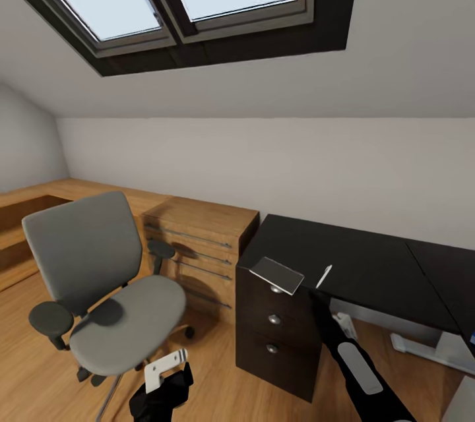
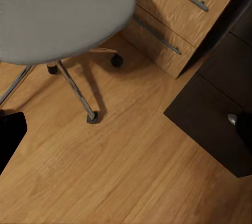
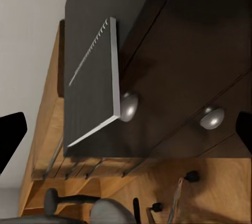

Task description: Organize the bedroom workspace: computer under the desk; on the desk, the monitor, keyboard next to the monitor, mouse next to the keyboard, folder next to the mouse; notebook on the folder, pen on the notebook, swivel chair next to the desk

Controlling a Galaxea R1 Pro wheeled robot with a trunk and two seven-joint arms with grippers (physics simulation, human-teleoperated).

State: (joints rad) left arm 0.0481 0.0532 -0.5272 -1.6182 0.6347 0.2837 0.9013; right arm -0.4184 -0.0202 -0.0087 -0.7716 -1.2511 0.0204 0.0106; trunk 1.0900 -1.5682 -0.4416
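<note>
1. The swivel chair [image 1: 105, 290] stands on the wood floor [image 2: 121, 171] of the bedroom, to the left of the desk [image 1: 356, 264], with a light wooden dresser [image 1: 201, 244] between them against the wall. Its grey seat is bare.
2. The notebook [image 1: 277, 275] lies on the black surface at the desk's front left corner, above the dark drawer unit [image 1: 274, 333], and juts a little past the front edge.
3. The pen [image 1: 324, 276] lies on the surface just to the right of the notebook, apart from it and just short of the edge.
4. The left jaws [image 1: 165, 369] hang low in front of the chair's seat, over the floor and well apart from the notebook and pen. They hold nothing; they are spread wide open.
5. The right arm [image 1: 356, 359] reaches up toward the desk's front edge below the pen. In the right wrist view the dark fingertips [image 3: 10, 137] sit at opposite edges of the picture, spread wide and empty, with the notebook [image 3: 94, 85] and the round drawer knobs [image 3: 128, 106] between them but farther off, untouched.
</note>
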